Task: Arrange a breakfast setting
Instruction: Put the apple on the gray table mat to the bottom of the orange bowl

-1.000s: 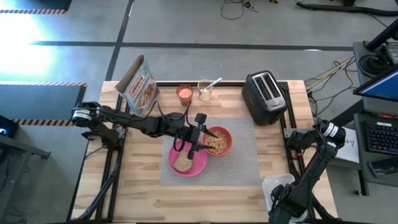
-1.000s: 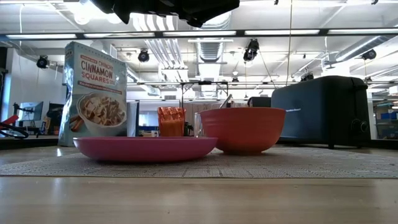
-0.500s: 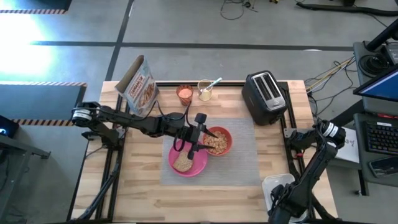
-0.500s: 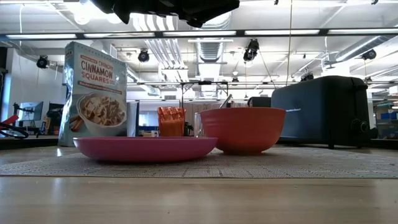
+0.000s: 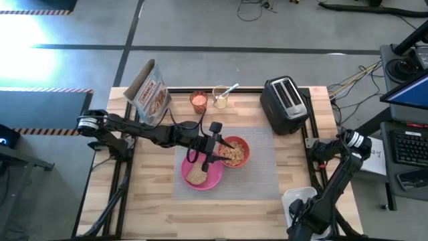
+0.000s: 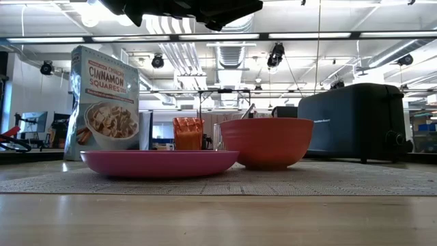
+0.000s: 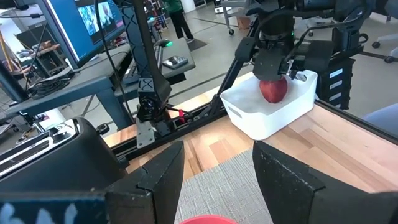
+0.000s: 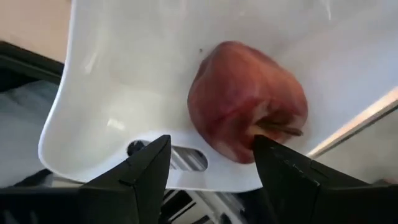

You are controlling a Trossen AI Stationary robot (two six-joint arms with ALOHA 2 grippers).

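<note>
In the high view, the right arm covers most of the white plastic bin, hiding the red apple there. The left arm covers part of the round pink plate. In the low view, the plate's rim hides its contents, and the picture's upper edge crops the dark arm overhead.

You saw a pale wood table top, matt, grain visible. Grey mat looked woven, rough, opaque. Pink plate and orange-red bowl read as smooth plastic, slight sheen. Toaster at 2 o'clock: black, matt. Cereal box: printed cardboard. White bin: smooth glossy plastic. Apple: red, waxy, dull sheen.
</note>
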